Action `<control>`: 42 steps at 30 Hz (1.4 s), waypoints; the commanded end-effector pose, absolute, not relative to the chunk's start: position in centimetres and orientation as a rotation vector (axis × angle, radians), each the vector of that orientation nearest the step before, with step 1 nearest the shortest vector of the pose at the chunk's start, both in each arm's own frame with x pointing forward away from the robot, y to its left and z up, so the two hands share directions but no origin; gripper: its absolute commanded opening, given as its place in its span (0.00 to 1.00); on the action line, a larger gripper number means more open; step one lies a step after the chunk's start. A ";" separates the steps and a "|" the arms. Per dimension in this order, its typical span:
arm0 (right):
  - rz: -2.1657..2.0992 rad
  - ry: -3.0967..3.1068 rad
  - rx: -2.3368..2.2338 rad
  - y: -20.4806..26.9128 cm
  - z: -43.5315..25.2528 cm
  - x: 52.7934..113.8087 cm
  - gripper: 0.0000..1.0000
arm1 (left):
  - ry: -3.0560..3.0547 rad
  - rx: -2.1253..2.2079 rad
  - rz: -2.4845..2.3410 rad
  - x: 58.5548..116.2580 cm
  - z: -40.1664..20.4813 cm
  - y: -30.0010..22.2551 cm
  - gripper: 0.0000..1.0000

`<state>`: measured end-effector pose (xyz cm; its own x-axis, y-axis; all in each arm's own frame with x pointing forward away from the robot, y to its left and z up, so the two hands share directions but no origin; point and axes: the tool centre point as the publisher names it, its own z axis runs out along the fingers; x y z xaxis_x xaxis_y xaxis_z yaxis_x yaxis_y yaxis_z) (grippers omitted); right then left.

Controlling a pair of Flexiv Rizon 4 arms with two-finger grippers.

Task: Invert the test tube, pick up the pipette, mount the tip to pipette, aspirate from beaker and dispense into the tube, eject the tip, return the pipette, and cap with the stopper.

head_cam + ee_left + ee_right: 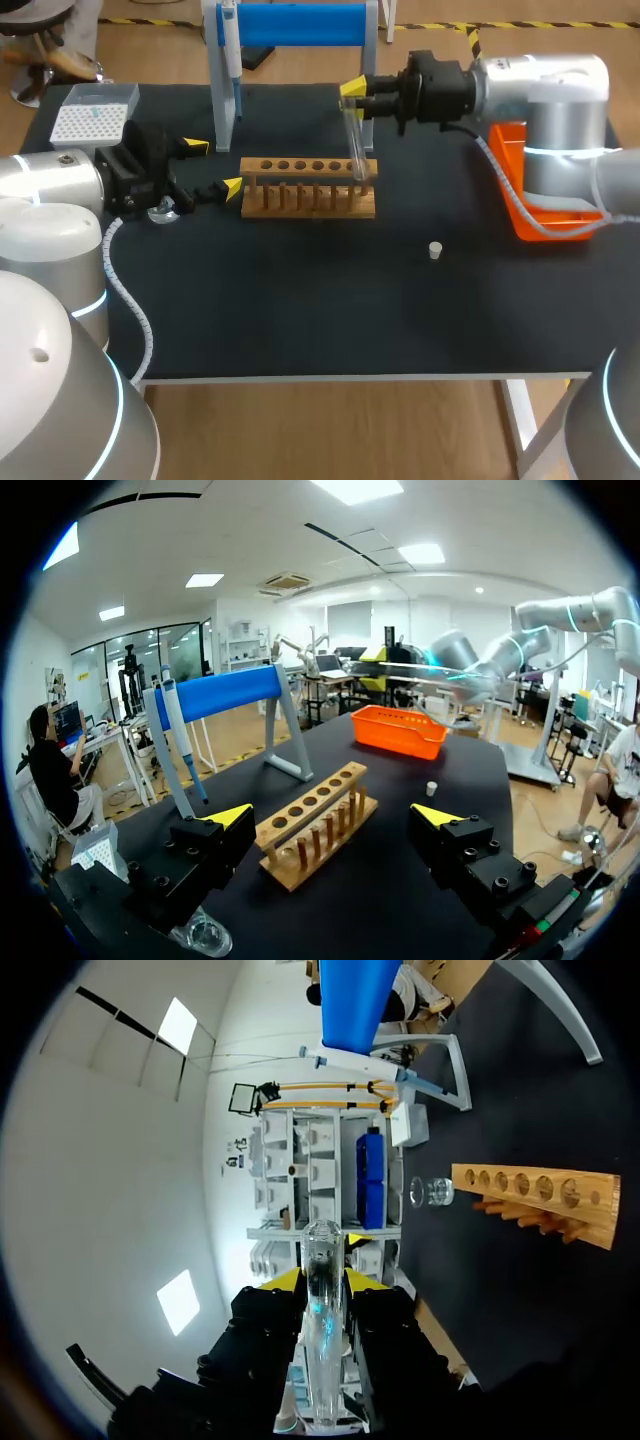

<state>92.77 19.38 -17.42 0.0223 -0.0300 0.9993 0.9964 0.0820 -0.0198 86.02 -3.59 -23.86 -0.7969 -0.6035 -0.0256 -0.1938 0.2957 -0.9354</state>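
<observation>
Now the right end effector [352, 96] grasps the test tube [355, 145], horizontal over the right end of the rack [308, 200]; left end effector [213, 166] released.

bare wood, clear glass and matt black on a dull dark table [300, 310]
the rack [308, 187] is light wood with a dull, unvarnished look. the test tube [354, 140] and the beaker [163, 210] look like clear, shiny glass. the table top is smooth matt black. the bin [395, 742] is bright orange plastic with a slight sheen, and the tip box [92, 118] looks like pale plastic. the blue bar [300, 22] is glossy. the stopper [436, 250] is off-white and matt. the left gripper [212, 166] and right gripper [353, 92] have matt black bodies and smooth yellow tips.
</observation>
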 end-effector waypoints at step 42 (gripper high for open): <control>-1.150 -1.209 -1.142 19.3 -17.3 92.6 0.00 | 1.716 0.227 -1.880 85.0 -20.4 -7.9 1.00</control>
<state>92.58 19.35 -17.34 0.0227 -0.0297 0.9993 0.9968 0.0776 -0.0203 85.21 -7.68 -19.08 -0.8703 -0.3503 -0.3463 0.2938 0.1952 -0.9357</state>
